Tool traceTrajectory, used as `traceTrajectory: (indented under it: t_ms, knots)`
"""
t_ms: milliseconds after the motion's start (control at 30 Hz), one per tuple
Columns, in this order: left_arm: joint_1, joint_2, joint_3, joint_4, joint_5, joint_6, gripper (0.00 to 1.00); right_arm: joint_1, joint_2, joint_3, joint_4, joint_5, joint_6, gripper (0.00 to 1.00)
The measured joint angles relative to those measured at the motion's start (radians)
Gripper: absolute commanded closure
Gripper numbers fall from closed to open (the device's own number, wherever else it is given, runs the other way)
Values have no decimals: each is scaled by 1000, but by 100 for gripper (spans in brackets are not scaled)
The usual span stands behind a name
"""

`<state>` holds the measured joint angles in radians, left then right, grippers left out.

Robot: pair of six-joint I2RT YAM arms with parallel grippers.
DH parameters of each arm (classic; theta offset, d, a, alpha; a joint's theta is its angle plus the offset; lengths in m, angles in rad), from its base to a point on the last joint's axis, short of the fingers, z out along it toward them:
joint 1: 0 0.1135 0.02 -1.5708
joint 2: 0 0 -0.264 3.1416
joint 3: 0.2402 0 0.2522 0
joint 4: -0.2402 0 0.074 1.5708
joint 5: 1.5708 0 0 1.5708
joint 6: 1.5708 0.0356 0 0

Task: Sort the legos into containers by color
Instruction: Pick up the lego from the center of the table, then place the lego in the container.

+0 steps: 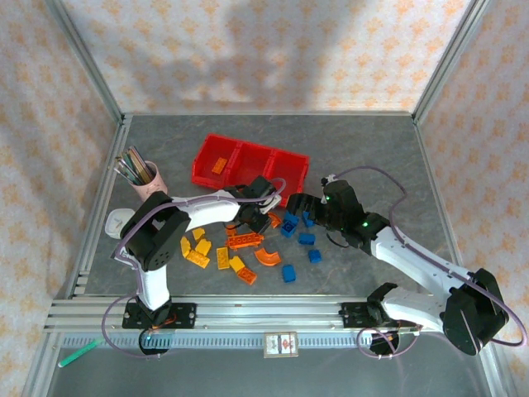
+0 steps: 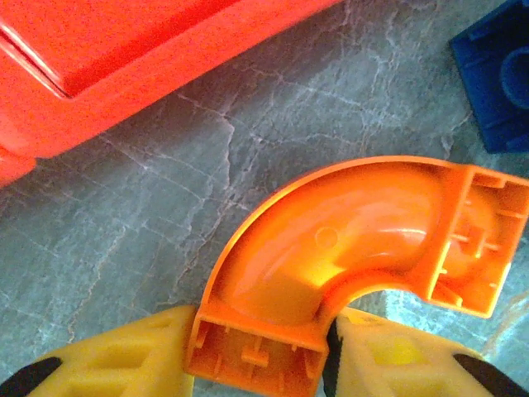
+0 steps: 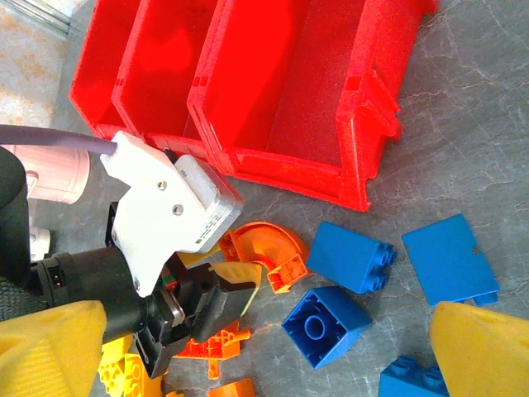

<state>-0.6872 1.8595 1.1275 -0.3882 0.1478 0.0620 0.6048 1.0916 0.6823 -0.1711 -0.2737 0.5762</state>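
Note:
My left gripper is closing on one end of an orange arch lego, with a yellow finger at each side; the arch rests on the grey table. From above, that gripper sits just in front of the red containers, whose left bin holds an orange brick. My right gripper stands open over blue legos, close to the left gripper and the arch. The red containers' front wall lies just beyond.
Orange and yellow legos lie scattered at the front left, blue ones in the middle. A pink cup with pens stands at the left by the frame rail. A blue brick lies near the arch.

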Motion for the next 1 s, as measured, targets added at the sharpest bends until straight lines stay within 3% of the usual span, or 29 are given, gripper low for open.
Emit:
traceTrajectory:
  t_ms: [133, 467, 1000]
  knots:
    - [0, -4, 0, -2, 2, 0, 68, 0, 1, 0, 0, 0, 0, 0]
    - [-2, -44, -48, 31, 3, -13, 71, 0, 6, 0, 4, -4, 0, 0]
    - [8, -418, -259, 64, -27, -203, 75, 4, 77, 76, 6, -66, -30, 0]
